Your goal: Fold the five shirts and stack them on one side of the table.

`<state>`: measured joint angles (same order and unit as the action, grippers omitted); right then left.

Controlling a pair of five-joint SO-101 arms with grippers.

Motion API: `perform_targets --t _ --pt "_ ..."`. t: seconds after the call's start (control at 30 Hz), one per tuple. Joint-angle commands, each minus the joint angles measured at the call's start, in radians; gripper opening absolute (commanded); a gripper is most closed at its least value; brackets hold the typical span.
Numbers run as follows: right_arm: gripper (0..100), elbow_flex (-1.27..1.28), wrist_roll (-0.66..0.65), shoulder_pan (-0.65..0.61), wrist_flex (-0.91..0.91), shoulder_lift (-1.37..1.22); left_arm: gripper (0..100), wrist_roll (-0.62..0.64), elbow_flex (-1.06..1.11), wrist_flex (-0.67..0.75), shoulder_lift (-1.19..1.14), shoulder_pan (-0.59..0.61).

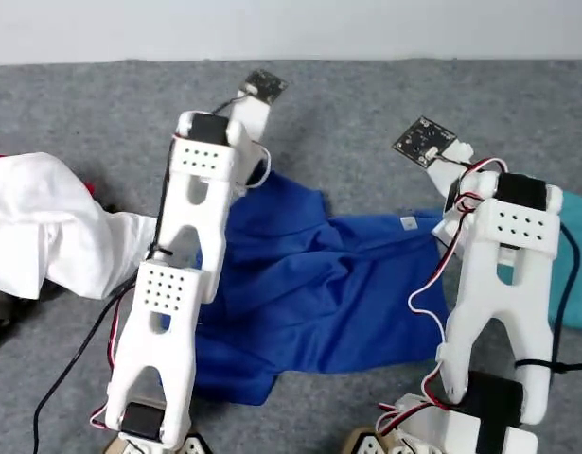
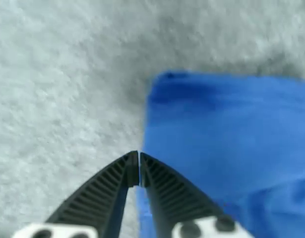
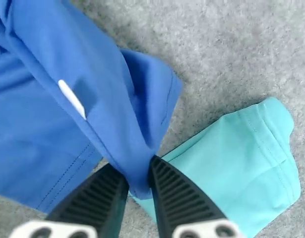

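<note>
The blue shirt [image 1: 319, 293] lies crumpled across the middle of the grey table, between the two arms. My right gripper [image 3: 137, 171] is shut on a gathered fold of the blue shirt [image 3: 53, 99] at its right end, just over the teal shirt [image 3: 241, 153]. My left gripper [image 2: 139, 166] is shut, its tips at the far left edge of the blue shirt [image 2: 231, 139]. I cannot tell whether any cloth is pinched there. A white shirt [image 1: 44, 227] sits bunched at the table's left edge.
The teal shirt [image 1: 579, 274] lies at the right edge, partly under the right arm [image 1: 508, 222]. Something red [image 1: 88, 188] peeks out behind the white shirt. Bare grey felt [image 1: 366, 104] stretches along the far side.
</note>
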<state>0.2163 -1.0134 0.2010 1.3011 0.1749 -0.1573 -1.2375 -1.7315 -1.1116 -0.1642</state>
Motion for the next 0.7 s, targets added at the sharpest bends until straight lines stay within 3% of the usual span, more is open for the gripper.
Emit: perform_targets --t 0.0,0.13,0.33,0.53,0.67 --pt "1.0 -0.011 0.008 0.008 0.008 0.047 5 -0.006 0.117 -0.021 0.080 -0.028" --pt "1.0 -0.011 0.008 0.008 0.008 0.047 12 -0.005 0.249 -0.023 0.086 -0.038" --pt "1.0 -0.011 0.008 0.015 0.010 0.047 6 -0.005 0.458 -0.028 0.118 -0.034" --pt "1.0 -0.011 0.008 0.015 0.010 0.045 2 -0.008 0.839 -0.021 0.350 -0.064" --pt "1.0 -0.011 0.009 0.010 0.008 0.045 2 -0.008 0.963 -0.020 0.526 -0.048"
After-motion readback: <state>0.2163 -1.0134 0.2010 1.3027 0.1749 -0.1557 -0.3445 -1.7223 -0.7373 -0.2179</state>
